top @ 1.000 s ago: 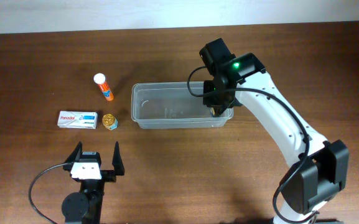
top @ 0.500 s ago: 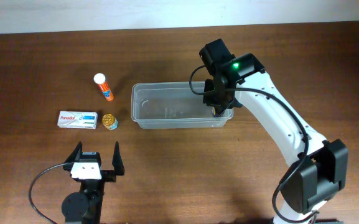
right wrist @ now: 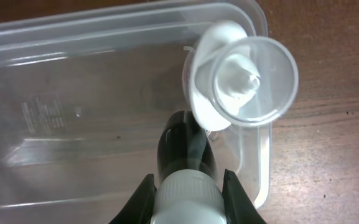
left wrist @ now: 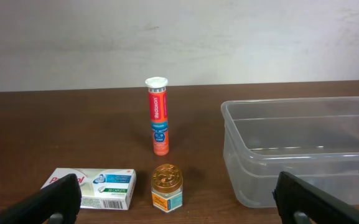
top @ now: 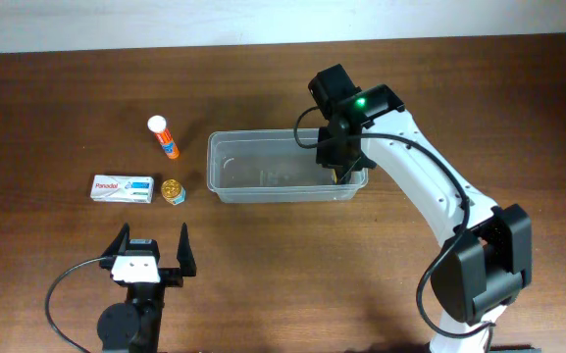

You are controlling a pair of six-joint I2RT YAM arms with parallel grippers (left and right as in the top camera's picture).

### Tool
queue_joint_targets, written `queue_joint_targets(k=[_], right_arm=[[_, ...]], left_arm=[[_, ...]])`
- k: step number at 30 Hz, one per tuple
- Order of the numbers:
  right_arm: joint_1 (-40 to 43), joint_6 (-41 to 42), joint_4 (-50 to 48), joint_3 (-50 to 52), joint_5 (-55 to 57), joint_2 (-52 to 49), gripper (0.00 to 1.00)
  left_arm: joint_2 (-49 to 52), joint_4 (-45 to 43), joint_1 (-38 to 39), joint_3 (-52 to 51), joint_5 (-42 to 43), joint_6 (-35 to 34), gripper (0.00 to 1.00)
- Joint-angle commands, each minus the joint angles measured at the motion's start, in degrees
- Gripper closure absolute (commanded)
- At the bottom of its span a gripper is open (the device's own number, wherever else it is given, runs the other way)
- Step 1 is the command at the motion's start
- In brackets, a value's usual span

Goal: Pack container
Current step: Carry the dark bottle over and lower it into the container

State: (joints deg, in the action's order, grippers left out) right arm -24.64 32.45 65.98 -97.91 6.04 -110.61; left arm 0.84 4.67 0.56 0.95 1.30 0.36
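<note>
The container (top: 263, 169) is a clear rectangular tub in the middle of the table, also seen in the left wrist view (left wrist: 303, 155) and from above in the right wrist view (right wrist: 73, 93). My right gripper (top: 338, 169) hangs over its right end, shut (right wrist: 188, 186) on a dark bottle (right wrist: 182, 146) at its white ribbed part. The bottle's dark body points down into the tub. My left gripper (top: 152, 250) rests open near the front edge (left wrist: 179, 198), nothing between its fingers.
Left of the tub lie an orange tube with a white cap (top: 164, 136) (left wrist: 158, 115), a small gold-lidded jar (top: 173, 191) (left wrist: 167, 186) and a white Panadol box (top: 123, 188) (left wrist: 95, 186). A pale wall runs behind the table.
My right arm has shifted slightly left over the tub's right end with the bottle in its grip. The left arm has not moved.
</note>
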Motion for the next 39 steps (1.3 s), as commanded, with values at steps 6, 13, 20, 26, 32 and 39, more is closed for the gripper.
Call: queue_joint_targets(k=[6, 13, 20, 26, 32, 39], right_arm=[[-0.5, -0.7, -0.9, 0.6, 2.3, -1.4, 0.83], [-0.5, -0.7, -0.9, 0.6, 2.2, -3.9, 0.83], [-0.5, -0.7, -1.5, 0.6, 2.3, -4.2, 0.83], [-0.5, -0.7, -1.7, 0.6, 2.3, -4.2, 0.69], [-0.5, -0.7, -1.7, 0.6, 2.4, -4.2, 0.68], [-0.5, -0.7, -1.7, 0.6, 2.4, -4.2, 0.68]], left_arm=[[-0.4, 0.0, -0.3, -0.4, -0.2, -0.2, 0.0], [-0.4, 0.0, -0.3, -0.4, -0.2, -0.2, 0.0], [-0.4, 0.0, -0.3, -0.4, -0.2, -0.2, 0.0], [-0.4, 0.0, -0.3, -0.4, -0.2, -0.2, 0.0], [-0.4, 0.0, -0.3, -0.4, -0.2, -0.2, 0.0], [-0.4, 0.0, -0.3, -0.4, -0.2, -0.2, 0.0]])
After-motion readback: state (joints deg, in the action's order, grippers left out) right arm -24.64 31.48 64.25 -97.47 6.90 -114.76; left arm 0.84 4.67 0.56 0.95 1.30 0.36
